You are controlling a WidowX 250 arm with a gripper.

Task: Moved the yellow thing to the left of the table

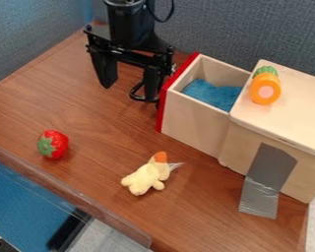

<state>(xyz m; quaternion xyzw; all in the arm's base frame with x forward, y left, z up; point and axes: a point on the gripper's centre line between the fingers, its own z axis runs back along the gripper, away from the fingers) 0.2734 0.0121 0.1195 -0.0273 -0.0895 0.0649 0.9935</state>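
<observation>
The black gripper hangs over the back of the wooden table, left of the drawer's red front, its two fingers spread apart with nothing between them. A yellow plush toy with an orange tip lies on the table near the front middle, well below the gripper in the view and apart from it.
A red strawberry sits at the left. On the right stands a wooden box with its drawer pulled out, a blue cloth inside and an orange carrot toy on top. A clear rail edges the table's front left.
</observation>
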